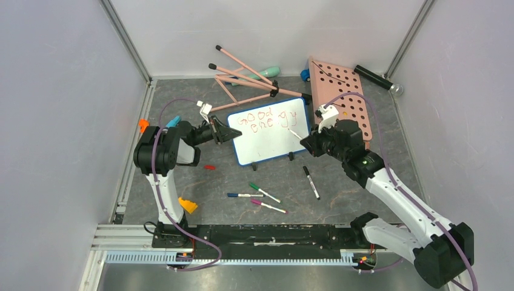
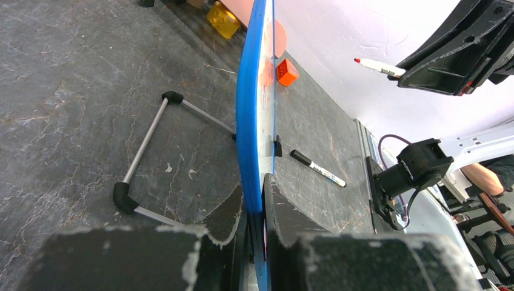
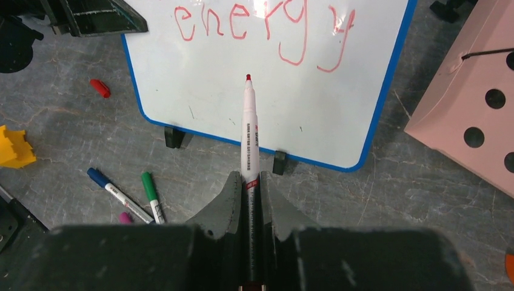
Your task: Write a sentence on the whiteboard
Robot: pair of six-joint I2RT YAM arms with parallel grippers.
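Note:
The whiteboard, white with a blue rim, stands tilted on little black feet in the middle of the table. Two lines of the sentence are on it in red: "good" above "energy". My left gripper is shut on the board's left edge; the left wrist view shows the blue rim pinched between the jaws of that gripper. My right gripper is shut on a red marker. Its tip hangs over the blank area below "energy", a little off the board's face.
A black marker lies just in front of the board. Green, blue and pink markers lie nearer the bases, with a red cap and a yellow block to the left. A pink pegboard and pink rods stand behind.

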